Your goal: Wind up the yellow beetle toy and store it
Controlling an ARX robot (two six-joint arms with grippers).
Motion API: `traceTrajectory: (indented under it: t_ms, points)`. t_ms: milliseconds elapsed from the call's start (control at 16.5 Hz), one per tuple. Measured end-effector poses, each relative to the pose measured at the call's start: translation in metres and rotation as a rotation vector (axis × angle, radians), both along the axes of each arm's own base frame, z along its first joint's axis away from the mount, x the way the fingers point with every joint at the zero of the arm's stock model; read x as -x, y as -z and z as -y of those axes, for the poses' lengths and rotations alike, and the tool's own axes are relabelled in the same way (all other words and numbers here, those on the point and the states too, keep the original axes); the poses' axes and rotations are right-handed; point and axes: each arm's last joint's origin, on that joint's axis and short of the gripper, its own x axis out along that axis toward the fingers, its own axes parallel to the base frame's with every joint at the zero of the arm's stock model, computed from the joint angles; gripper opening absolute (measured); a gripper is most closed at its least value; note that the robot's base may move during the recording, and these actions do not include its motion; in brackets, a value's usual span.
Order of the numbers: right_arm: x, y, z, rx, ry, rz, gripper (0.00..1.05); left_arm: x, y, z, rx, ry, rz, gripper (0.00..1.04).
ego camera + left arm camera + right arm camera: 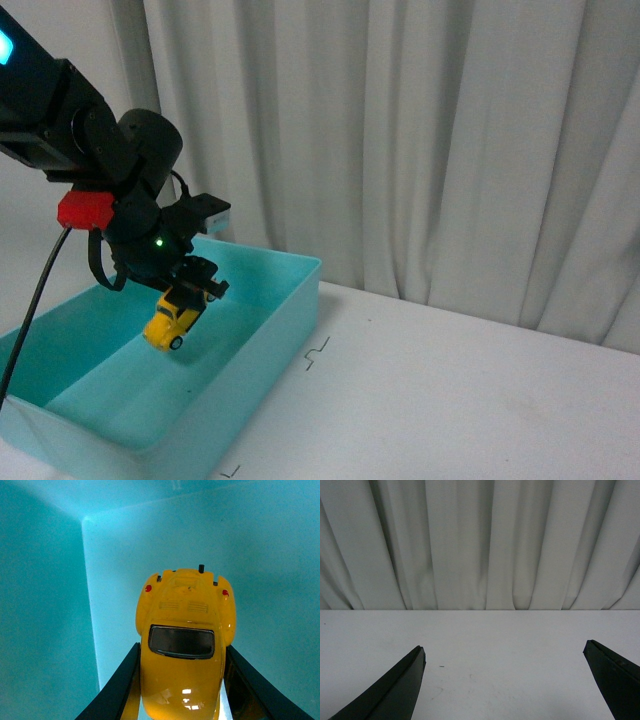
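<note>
- Front view puts the yellow beetle toy [172,322] in the air above the floor of the turquoise bin [262,385]. It is inside the bin's rim, toward the far wall, and touches no wall.
- Your left gripper [188,298] carries it tail-down. I read that as a lowering pose for storing: the car goes in end first, so the arm stays above the rim.
- Left wrist view shows the two dark fingers [117,690] pressed against the car's flanks, one on each side ahead of the rear window. The claw is closed only to the width of the body and grips the toy firmly.
- That side grip leaves the wheels and underside free, so the car can land on the bin floor once you let go.
- Your right gripper [505,680] is spread wide and holds nothing. It hangs over the bare white table [480,640] facing the curtain [480,540], with no part of the bin in its camera.
- Storing looks close; you have only the descent and release left.
</note>
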Motion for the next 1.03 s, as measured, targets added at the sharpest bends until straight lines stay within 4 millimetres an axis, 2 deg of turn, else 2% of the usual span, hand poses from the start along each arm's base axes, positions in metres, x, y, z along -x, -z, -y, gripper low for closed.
traceTrajectory:
  t_ms: [302, 363, 605, 665, 726, 847, 968, 1028]
  points:
    - [0.0, 0.0, 0.0, 0.0, 0.0, 0.0, 0.98, 0.001, 0.028, 0.0, -0.018, 0.002, -0.054, 0.4]
    - [0.0, 0.0, 0.0, 0.0, 0.0, 0.0, 0.98, 0.0, 0.029, 0.001, -0.024, 0.009, -0.05, 0.44]
    - [0.0, 0.0, 0.0, 0.0, 0.0, 0.0, 0.98, 0.0, 0.03, 0.009, 0.029, 0.045, -0.062, 0.87]
    - [0.0, 0.0, 0.0, 0.0, 0.0, 0.0, 0.98, 0.001, 0.024, 0.009, 0.041, 0.036, -0.043, 0.97]
    - [0.0, 0.0, 0.0, 0.0, 0.0, 0.0, 0.98, 0.004, 0.012, 0.011, 0.066, 0.048, 0.005, 0.99]
    - [0.0, 0.0, 0.0, 0.0, 0.0, 0.0, 0.98, 0.02, -0.036, 0.008, 0.1, 0.08, 0.188, 0.98]
    - [0.0, 0.0, 0.0, 0.0, 0.0, 0.0, 0.98, 0.043, -0.072, 0.002, 0.107, 0.089, 0.295, 0.98]
    - [0.0, 0.0, 0.0, 0.0, 0.0, 0.0, 0.98, 0.068, -0.091, -0.002, 0.124, 0.087, 0.358, 0.98]
